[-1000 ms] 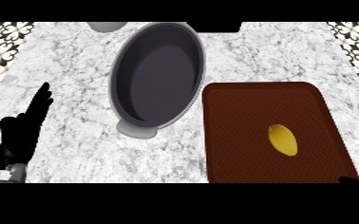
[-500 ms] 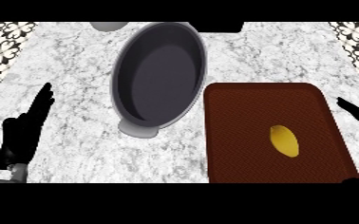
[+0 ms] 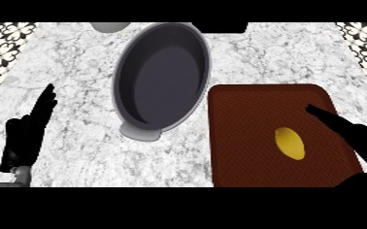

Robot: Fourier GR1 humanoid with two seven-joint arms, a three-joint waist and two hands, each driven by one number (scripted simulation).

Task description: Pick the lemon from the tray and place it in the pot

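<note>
Head view: right hand [image 3: 342, 129] is over the tray's [image 3: 247, 126] right side, fingers straight and spread, holding nothing. Lemon [image 3: 290, 143] lies on the tray just left of and below those fingertips, not touched. Pot [image 3: 163, 80] (dark, oval, grey handles) sits further left of that hand, its rim just beside the tray's top-left corner. Left hand [image 3: 25, 136] rests at the left edge, fingers up, relaxed, well apart from the pot.
</note>
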